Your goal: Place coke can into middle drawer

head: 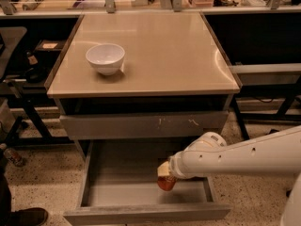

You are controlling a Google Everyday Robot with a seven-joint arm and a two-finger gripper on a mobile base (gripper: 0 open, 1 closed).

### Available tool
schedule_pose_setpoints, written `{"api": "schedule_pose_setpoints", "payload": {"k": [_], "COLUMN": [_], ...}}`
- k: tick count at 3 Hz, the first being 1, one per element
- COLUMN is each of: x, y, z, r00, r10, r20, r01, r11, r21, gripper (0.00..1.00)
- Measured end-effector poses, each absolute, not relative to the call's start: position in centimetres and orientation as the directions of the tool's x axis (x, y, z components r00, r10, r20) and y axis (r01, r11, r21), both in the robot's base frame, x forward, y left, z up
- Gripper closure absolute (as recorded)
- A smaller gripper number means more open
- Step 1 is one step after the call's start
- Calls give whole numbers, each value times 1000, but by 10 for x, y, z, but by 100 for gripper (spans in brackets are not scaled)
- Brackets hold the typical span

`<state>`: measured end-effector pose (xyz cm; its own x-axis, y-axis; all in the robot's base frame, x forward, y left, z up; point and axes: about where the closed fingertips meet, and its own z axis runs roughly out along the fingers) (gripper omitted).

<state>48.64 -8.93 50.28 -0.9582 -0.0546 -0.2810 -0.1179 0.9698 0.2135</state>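
The middle drawer (pixel 117 178) is pulled open below the counter, showing a smooth grey floor. My white arm reaches in from the right, and my gripper (pixel 165 174) hangs over the right half of the drawer. It is shut on the coke can (pixel 166 182), a red-orange can whose lower part shows below the gripper, just above or touching the drawer floor. The can's top is hidden by the gripper.
A white bowl (pixel 105 58) sits on the beige countertop (pixel 169 51) at the left. A closed grey drawer front with white scuff marks (pixel 141 125) is above the open drawer. A shoe (pixel 26 216) is at the bottom left on the floor. Desks and clutter line the back.
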Motion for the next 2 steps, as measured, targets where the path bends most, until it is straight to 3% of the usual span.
{"api": "schedule_pose_setpoints", "payload": {"k": [2], "x": [508], "y": [-91], "z": [502], "r00": [-947], "r10": [23], "r20": [-320], "r01": [-54], "r11": [972], "r21": [228], "gripper": [100]}}
